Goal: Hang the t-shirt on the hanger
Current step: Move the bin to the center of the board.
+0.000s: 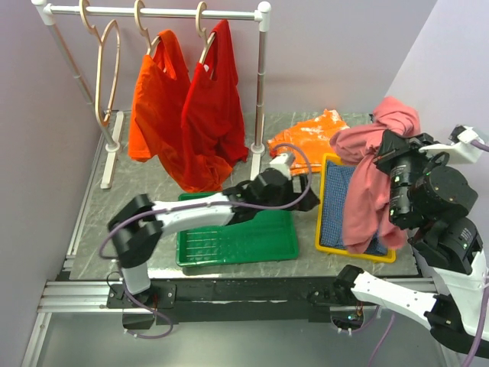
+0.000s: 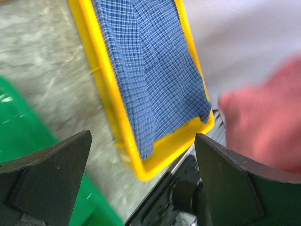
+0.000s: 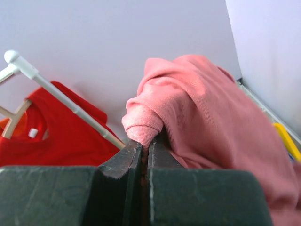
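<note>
The dusty rose t-shirt [image 1: 365,180] hangs bunched from my right gripper [image 1: 386,151] above the yellow tray [image 1: 327,229]. In the right wrist view the right gripper [image 3: 145,147] is shut on a fold of the t-shirt [image 3: 211,117]. The pale beige hanger [image 1: 108,73] hangs empty on the white rail [image 1: 153,11] at the far left. My left gripper [image 1: 307,183] is open and empty between the green tray [image 1: 237,245] and the yellow tray. In the left wrist view the left gripper [image 2: 143,141] is over the yellow tray's near corner [image 2: 108,94], with the t-shirt [image 2: 263,122] blurred at the right.
A blue checked cloth [image 1: 336,206] lies in the yellow tray. A bright orange t-shirt [image 1: 157,115] and a vivid red t-shirt [image 1: 214,115] hang on the rail. Another orange cloth [image 1: 309,134] lies at the back of the table. The purple wall is close on the right.
</note>
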You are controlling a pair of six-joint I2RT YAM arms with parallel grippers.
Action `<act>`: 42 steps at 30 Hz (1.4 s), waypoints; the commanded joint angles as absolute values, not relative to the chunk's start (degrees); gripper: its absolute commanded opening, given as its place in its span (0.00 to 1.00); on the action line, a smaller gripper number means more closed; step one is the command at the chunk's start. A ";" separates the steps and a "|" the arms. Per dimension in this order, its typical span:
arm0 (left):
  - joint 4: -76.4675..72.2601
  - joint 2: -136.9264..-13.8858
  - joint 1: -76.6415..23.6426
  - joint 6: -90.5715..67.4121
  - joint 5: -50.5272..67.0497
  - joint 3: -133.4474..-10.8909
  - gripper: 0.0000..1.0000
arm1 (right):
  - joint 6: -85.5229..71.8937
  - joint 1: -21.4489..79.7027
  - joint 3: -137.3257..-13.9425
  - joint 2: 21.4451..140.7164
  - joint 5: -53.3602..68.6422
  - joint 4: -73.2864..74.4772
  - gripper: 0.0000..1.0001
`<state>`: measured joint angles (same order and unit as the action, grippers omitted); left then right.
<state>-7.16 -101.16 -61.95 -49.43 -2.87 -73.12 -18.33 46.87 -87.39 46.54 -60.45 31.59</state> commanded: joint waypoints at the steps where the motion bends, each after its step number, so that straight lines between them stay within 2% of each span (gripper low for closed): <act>1: -6.54 -108.00 -63.28 -52.12 -3.59 -84.09 0.96 | -19.42 46.85 -86.75 45.53 -61.43 31.02 0.00; 6: 3.15 -116.80 -65.04 -55.71 -10.89 -93.94 0.96 | -20.57 46.85 -86.31 44.65 -60.91 32.34 0.00; 11: 5.35 -118.56 -65.65 -62.92 -17.04 -92.37 0.96 | -20.74 46.84 -85.61 43.51 -61.43 32.87 0.00; 19: 5.79 -119.53 -66.45 -64.86 -15.38 -87.46 0.97 | -19.95 46.76 -85.96 42.80 -61.96 33.22 0.00; 31: 12.04 -103.20 -66.27 -64.25 -19.95 -65.84 0.96 | -21.36 46.76 -83.76 43.42 -60.39 32.61 0.00; 42: 20.83 -84.22 -58.63 -64.51 -22.76 -46.17 0.96 | -24.43 46.84 -82.36 45.88 -54.60 33.31 0.00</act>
<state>10.70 -89.78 -62.26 -64.79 -19.40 -53.78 -21.89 46.87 -83.05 44.51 -58.30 35.64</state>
